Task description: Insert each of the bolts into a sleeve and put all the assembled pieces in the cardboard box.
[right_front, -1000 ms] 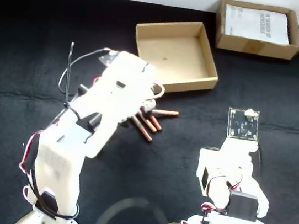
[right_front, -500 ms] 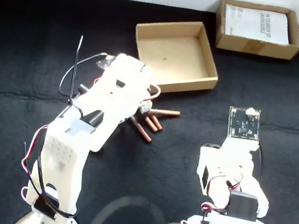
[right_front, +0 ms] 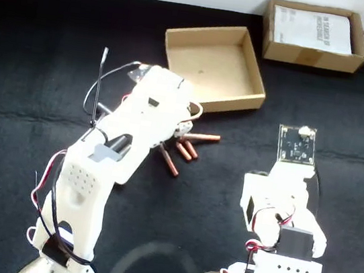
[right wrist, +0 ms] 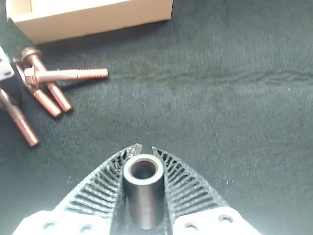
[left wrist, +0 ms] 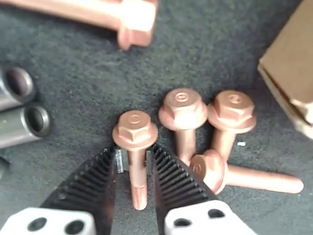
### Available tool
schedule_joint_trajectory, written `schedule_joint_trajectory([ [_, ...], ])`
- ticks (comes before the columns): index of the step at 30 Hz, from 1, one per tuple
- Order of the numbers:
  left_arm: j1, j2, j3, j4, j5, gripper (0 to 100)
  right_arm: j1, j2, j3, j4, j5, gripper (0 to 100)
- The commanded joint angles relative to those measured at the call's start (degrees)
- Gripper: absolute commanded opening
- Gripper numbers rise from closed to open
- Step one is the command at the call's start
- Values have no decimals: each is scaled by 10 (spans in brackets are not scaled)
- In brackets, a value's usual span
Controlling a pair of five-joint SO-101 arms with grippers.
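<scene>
My left gripper (left wrist: 133,149) is shut on a copper bolt (left wrist: 135,164), its toothed fingers (left wrist: 98,181) on both sides of the shank just below the hex head. Three more bolts (left wrist: 182,105) lie bunched beside it and another (left wrist: 137,19) lies farther off. Two dark sleeves (left wrist: 27,125) rest on the cloth nearby. My right gripper (right wrist: 144,149) is shut on a dark steel sleeve (right wrist: 143,193), its bore facing outward. From above, the left arm (right_front: 147,118) covers part of the bolt cluster (right_front: 184,144). The open cardboard box (right_front: 248,51) sits just beyond it.
A second cardboard box (right_front: 269,47) holding a printed sheet stands at the back right. The right arm (right_front: 282,198) is near the table's front right, with black cloth between it and the bolts. A sleeve (right_front: 105,107) lies left of the left arm.
The left arm has lowered slightly, and the bolt between its fingers has swung to point more toward the table's front. The right arm has hardly moved.
</scene>
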Motion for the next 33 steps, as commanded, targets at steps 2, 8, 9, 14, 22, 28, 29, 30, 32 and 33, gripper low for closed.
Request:
schedule_joint_trajectory([
  [2,-9,2,-36,33,-91,8,6,3,-3,-16,5,6],
  [8,-5,2,-152,130,-187,9,5,3,-3,-31,5,6],
  [9,-6,2,-172,147,-200,9,4,4,-2,-40,5,6],
  [14,-9,-51,-197,159,-300,9,3,3,24,-114,1,6],
  [22,18,-261,-196,158,-429,9,-6,0,150,-377,-31,6],
  [28,23,-369,-166,158,-452,9,-47,0,263,-604,-164,6],
  [29,23,-386,-147,158,-452,9,-51,0,281,-639,-176,6],
  [30,23,-402,-129,158,-451,9,-53,0,296,-668,-178,6],
  [32,17,-433,-83,154,-449,9,-55,0,321,-717,-180,6],
  [33,6,-447,-53,140,-448,9,-55,0,333,-737,-180,6],
])
